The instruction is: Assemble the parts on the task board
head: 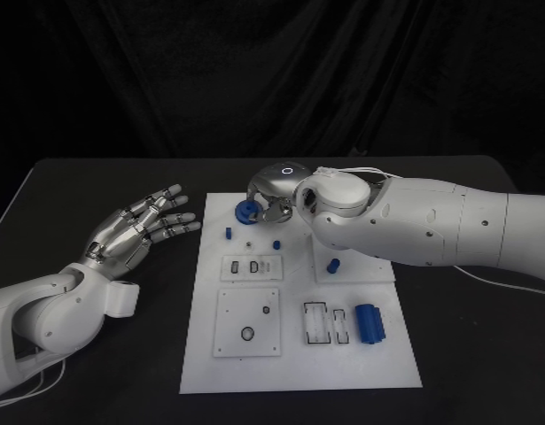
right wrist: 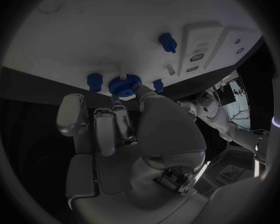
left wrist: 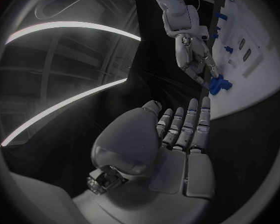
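Note:
The white task board (head: 298, 367) lies in the middle of the table. A blue gear (head: 246, 209) sits at its far left corner, and my right hand (head: 278, 190) reaches down over it. In the right wrist view the thumb and a finger (right wrist: 115, 102) pinch the blue gear (right wrist: 124, 84) from two sides at the board's edge. In the left wrist view the blue gear (left wrist: 217, 83) shows under the right hand (left wrist: 196, 59). My left hand (head: 138, 230) hovers left of the board, fingers spread, holding nothing.
Small blue pegs (head: 229, 234), (head: 276, 241), (head: 332, 264) stand on the board's far half. A larger blue cylinder (head: 369, 321) lies on the right near slotted blocks (head: 324, 323). My right forearm (head: 451, 230) crosses above the board's far right corner.

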You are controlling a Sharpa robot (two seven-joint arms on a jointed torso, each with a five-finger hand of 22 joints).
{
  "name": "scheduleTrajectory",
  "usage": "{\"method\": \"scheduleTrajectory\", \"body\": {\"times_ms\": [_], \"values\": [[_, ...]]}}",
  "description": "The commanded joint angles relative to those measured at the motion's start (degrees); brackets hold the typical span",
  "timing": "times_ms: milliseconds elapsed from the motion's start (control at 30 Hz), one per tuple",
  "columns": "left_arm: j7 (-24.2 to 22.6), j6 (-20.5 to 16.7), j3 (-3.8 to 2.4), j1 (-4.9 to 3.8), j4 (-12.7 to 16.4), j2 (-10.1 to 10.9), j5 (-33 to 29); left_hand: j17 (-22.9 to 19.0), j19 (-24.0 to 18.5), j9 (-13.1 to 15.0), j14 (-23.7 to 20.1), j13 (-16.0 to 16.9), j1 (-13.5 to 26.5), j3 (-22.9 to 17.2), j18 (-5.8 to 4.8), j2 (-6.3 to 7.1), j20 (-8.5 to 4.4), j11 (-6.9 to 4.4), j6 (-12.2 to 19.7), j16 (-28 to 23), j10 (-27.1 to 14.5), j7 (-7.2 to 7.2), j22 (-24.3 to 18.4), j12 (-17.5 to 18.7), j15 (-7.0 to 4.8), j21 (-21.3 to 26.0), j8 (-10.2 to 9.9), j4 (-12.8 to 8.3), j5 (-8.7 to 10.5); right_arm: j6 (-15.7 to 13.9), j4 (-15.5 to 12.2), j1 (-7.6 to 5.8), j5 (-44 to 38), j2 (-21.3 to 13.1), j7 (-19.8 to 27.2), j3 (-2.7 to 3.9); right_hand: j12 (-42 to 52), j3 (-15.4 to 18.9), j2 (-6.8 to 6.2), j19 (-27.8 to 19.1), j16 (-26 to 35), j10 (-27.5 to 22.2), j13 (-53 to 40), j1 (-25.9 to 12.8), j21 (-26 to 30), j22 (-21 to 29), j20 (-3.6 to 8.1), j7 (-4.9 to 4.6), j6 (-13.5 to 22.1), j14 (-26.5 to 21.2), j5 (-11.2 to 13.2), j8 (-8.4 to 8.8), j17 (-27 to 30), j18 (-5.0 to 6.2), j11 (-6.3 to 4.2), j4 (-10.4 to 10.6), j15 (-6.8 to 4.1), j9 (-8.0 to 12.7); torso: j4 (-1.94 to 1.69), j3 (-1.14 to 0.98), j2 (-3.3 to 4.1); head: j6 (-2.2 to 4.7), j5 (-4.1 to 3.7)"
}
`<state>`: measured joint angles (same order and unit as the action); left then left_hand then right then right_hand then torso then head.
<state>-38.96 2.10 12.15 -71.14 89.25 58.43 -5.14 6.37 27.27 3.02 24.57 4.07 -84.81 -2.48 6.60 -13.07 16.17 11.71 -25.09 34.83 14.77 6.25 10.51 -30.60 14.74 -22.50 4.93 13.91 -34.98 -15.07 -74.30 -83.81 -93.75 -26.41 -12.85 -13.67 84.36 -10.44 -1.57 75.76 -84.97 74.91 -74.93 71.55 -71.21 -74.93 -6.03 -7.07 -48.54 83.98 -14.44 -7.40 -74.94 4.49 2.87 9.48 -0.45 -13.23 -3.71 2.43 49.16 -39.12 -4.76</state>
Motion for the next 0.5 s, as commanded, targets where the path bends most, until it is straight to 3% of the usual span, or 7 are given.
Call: {"method": "scheduleTrajectory", "body": {"times_ms": [33, 233, 367, 500], "values": [[-2.3, 0.8, -0.04, 0.09, 0.0, -0.1, -0.2, 0.0, -0.4, 0.0, -0.3, -0.1, -0.1, -0.4, -0.98, 0.3, 0.08, 0.38, 0.0, 0.3, -0.1, 0.27, 0.1, -0.3, 0.04, -0.3, -0.1, 0.0, -0.33, -0.4, 0.2, 0.33, -0.2, 0.2, -0.7, -0.02, 0.1, 0.1, 0.29, -0.1, 0.1, -0.1, -4.2, -0.7, 0.3, -4.5, 0.28, 0.02, -1.0, 1.6, -0.3, -0.54, -9.3, 0.68, -0.42, 0.4, -0.25, -0.4, -0.01, 0.0, 0.01, -0.02, -0.05], [-2.2, 0.8, -0.04, 0.09, 0.0, -0.2, -0.2, 0.0, -0.4, 0.0, -0.3, -0.1, -0.1, -0.4, -0.98, 0.3, 0.08, 0.38, 0.0, 0.3, -0.1, 0.27, 0.1, -0.3, 0.04, -0.3, -0.1, 0.0, -0.33, -0.8, 0.5, 0.56, -0.2, 0.7, -1.5, -0.02, 0.2, 0.8, 0.5, -0.1, 0.1, 0.0, -4.3, -2.5, 0.7, -4.7, 0.39, 0.15, -2.6, 1.6, 2.0, -1.29, -9.3, 0.71, -0.52, 1.3, -0.31, -1.4, -0.02, 0.02, 0.0, -0.03, -0.05], [-2.2, 0.8, -0.04, 0.09, -0.1, -0.3, -0.2, 0.0, -0.4, 0.0, -0.3, -0.1, -0.1, -0.4, -0.98, 0.3, 0.08, 0.38, 0.0, 0.3, -0.1, 0.27, 0.1, -0.3, 0.04, -0.3, -0.1, 0.0, -0.33, -1.3, 0.8, 0.75, -0.2, 1.0, -1.8, -0.02, 0.3, 0.7, 0.68, 0.0, 0.0, 0.3, -4.5, -2.2, 0.7, -4.9, 0.5, 0.44, -3.9, 1.6, 1.3, -1.99, -9.4, 0.7, -0.72, 1.0, -0.46, -2.2, -0.02, 0.01, 0.01, -0.03, -0.12], [-2.1, 0.8, -0.04, 0.1, -0.2, -0.4, -0.2, 0.0, -0.4, 0.0, -0.3, -0.1, -0.1, -0.4, -0.98, 0.3, 0.08, 0.38, 0.0, 0.3, -0.1, 0.27, 0.1, -0.3, 0.04, -0.3, -0.1, 0.0, -0.33, -1.6, 0.9, 0.92, -0.2, 1.2, -2.3, -0.02, 0.5, 0.3, 0.84, 0.2, -0.1, 0.8, -4.9, -1.6, 0.6, -5.3, 0.98, 1.6, -7.1, 1.7, -0.1, -3.79, -9.5, 0.68, -1.54, 0.2, -1.04, -3.9, -0.02, 0.01, 0.0, -0.04, -0.2]]}}
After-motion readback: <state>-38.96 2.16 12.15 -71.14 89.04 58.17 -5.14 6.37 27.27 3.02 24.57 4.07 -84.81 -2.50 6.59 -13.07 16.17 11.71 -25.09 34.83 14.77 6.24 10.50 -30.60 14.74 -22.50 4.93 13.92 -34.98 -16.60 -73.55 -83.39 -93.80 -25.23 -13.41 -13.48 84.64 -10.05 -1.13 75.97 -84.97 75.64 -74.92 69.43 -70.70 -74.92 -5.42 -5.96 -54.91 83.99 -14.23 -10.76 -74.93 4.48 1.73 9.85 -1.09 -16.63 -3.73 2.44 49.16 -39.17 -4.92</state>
